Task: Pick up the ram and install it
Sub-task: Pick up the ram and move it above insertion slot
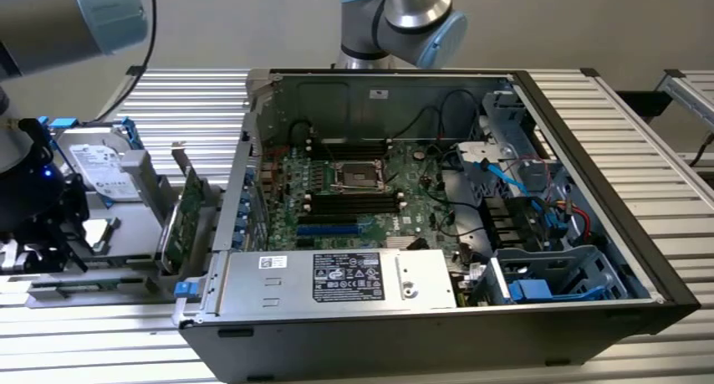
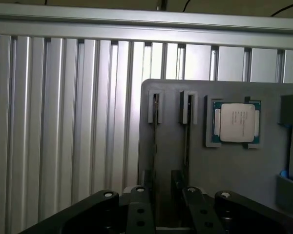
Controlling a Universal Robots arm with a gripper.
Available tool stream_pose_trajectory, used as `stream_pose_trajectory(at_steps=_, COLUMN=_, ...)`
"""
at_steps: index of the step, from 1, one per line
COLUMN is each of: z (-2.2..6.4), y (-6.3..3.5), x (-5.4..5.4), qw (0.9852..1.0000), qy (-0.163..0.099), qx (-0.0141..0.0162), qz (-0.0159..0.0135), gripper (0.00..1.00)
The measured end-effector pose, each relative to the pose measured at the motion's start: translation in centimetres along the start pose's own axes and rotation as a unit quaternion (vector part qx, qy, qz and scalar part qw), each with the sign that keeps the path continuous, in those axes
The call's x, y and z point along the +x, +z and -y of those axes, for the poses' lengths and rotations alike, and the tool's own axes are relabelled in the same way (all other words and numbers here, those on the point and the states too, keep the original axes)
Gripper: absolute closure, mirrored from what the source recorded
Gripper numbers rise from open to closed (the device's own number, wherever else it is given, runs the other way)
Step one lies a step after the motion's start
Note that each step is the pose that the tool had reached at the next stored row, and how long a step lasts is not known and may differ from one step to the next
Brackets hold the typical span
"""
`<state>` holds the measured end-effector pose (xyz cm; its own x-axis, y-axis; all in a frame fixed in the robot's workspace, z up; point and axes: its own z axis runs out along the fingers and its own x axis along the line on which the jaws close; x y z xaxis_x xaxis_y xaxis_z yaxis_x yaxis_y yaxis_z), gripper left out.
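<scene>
the slatted metal surface (image 1: 624, 108) carries the open computer case (image 1: 390, 346), and toward nine o'clock of it in the exterior view sits the grey parts tray (image 2: 234, 165). the pincer (image 2: 162, 181) hangs over that tray with its jaws partly apart and nothing in them. the ram (image 2: 155, 109) stands on edge in a tray groove, seemingly in line with the gap between the jaws. a second stick (image 2: 187, 109) stands in the next groove just beside it, with a processor (image 2: 237, 122) beyond that. to pick well, i'd centre the gap on the one stick, square the jaws to its flat faces, descend straight, and close only on its upper edge so the neighbour isn't nudged.
</scene>
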<state>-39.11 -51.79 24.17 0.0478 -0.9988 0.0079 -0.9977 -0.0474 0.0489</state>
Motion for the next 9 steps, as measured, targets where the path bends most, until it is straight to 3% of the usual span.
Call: stream_pose_trajectory(at_steps=9, z=0.14, y=1.63, x=0.1, qw=1.0, qy=-0.009, qx=0.0001, qz=-0.0004, gripper=0.7)
